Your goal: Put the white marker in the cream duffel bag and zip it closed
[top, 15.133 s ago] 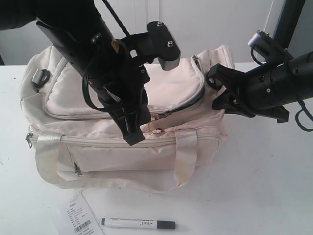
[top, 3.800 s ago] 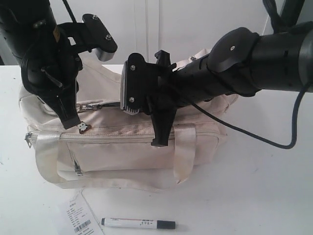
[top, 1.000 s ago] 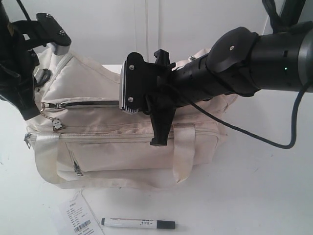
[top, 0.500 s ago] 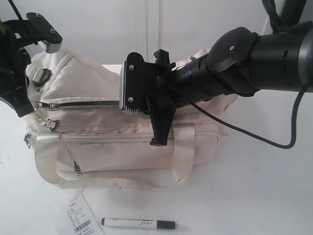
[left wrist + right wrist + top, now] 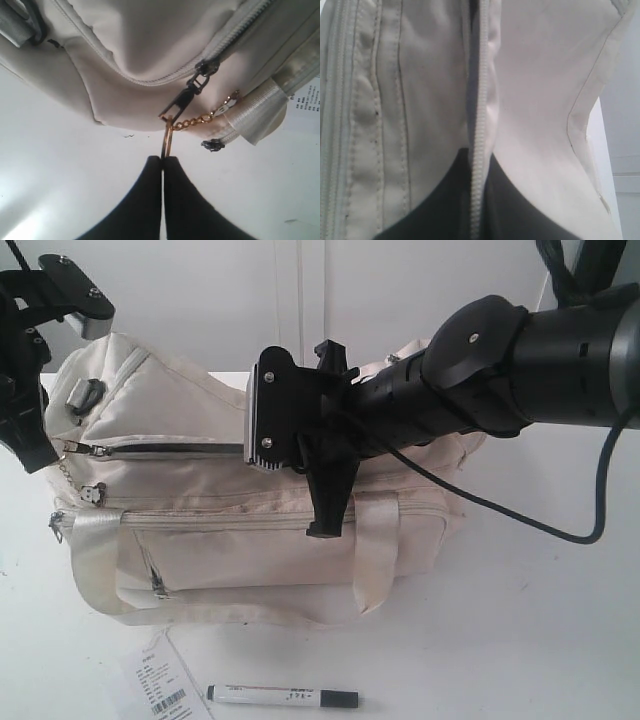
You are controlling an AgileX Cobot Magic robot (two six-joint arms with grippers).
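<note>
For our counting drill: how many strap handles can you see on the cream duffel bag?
1. The strap handle loops down the cream duffel bag's front, on the side facing the white marker. Another may be hidden behind the right arm.

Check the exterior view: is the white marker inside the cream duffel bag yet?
No, the white marker lies on the table in front of the cream duffel bag.
</note>
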